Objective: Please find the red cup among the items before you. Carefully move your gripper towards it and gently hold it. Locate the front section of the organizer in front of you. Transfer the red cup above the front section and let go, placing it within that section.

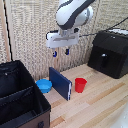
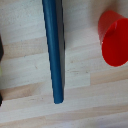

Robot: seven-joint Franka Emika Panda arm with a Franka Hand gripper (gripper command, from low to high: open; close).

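The red cup (image 1: 80,84) stands upright on the wooden table, right of a blue flat board (image 1: 61,82) in the exterior view. My gripper (image 1: 60,51) hangs high above the board and cup, fingers apart and empty. The black organizer (image 1: 20,100) fills the exterior view's lower left, with a divider between its two compartments. In the wrist view the red cup (image 2: 114,39) is at the edge and the blue board (image 2: 53,50) runs across the middle; my fingers do not show there.
A light-blue bowl (image 1: 44,86) sits between the organizer and the blue board. A black hard-cased appliance (image 1: 110,52) stands at the exterior view's right. A woven wall panel backs the table.
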